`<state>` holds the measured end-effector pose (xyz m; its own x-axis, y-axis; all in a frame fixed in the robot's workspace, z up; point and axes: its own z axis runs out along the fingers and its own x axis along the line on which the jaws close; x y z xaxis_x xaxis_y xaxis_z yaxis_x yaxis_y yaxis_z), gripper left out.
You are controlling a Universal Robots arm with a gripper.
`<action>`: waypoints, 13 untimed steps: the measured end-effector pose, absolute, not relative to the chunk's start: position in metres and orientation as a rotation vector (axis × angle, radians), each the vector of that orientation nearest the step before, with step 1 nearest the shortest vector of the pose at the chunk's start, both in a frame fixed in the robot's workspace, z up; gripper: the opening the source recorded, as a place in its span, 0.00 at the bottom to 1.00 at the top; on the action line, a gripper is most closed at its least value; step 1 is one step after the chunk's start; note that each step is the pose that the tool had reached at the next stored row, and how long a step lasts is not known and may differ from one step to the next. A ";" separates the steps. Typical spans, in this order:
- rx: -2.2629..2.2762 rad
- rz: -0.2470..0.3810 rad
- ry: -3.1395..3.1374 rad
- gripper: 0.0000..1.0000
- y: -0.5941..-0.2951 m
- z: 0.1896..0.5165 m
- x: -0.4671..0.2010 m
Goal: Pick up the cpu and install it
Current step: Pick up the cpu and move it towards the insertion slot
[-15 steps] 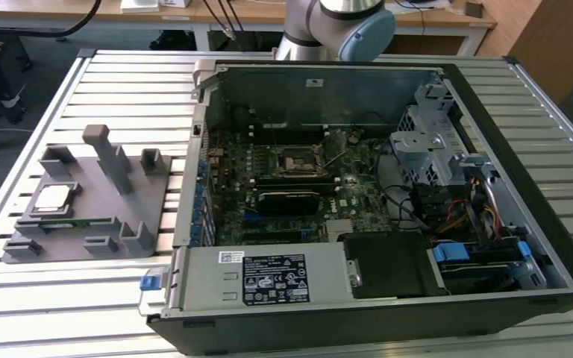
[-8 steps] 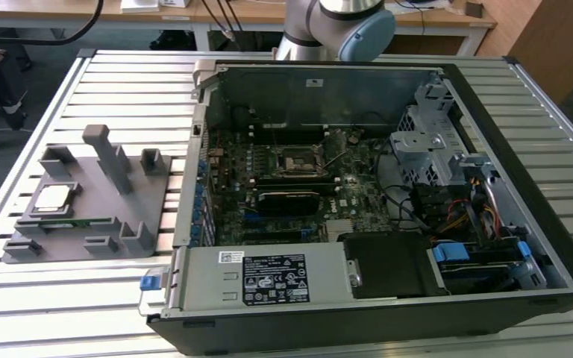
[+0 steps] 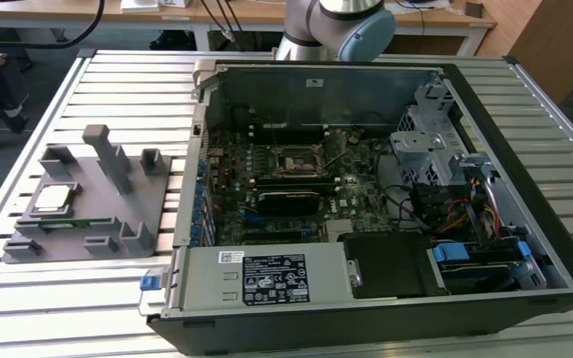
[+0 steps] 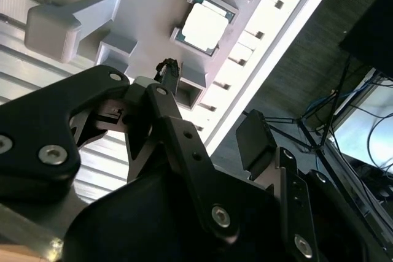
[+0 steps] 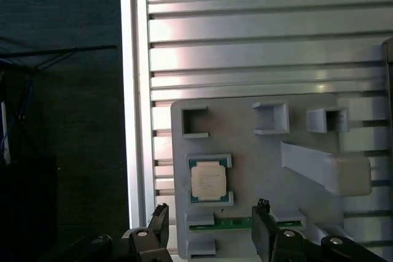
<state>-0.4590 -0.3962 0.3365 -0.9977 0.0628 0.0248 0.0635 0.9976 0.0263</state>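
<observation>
The cpu [image 3: 53,198] is a small square chip with a pale metal top, lying flat in its pocket on the grey plastic tray [image 3: 117,216] at the exterior view's left. Both wrist views look down on it, the cpu [image 5: 209,180] [image 4: 206,27] sitting between low tray walls. My gripper [image 5: 210,225] [image 4: 212,108] hangs above the tray, open, with nothing between its black fingers [image 5: 159,225]. It is some way above the chip and not touching it. The motherboard socket [image 3: 297,160] sits in the middle of the open computer case.
A green memory stick [image 5: 245,223] lies in a tray slot beside the cpu. A tall grey post rises from the tray. The open computer case [image 3: 386,313] fills the slatted metal table's middle and right. The table edge [image 5: 132,90] runs close to the tray.
</observation>
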 end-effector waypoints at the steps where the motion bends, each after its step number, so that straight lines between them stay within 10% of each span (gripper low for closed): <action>1: -0.098 -0.036 -3.116 0.64 -0.396 0.336 -0.459; 13: -0.099 -0.030 -3.116 0.64 -0.396 0.329 -0.459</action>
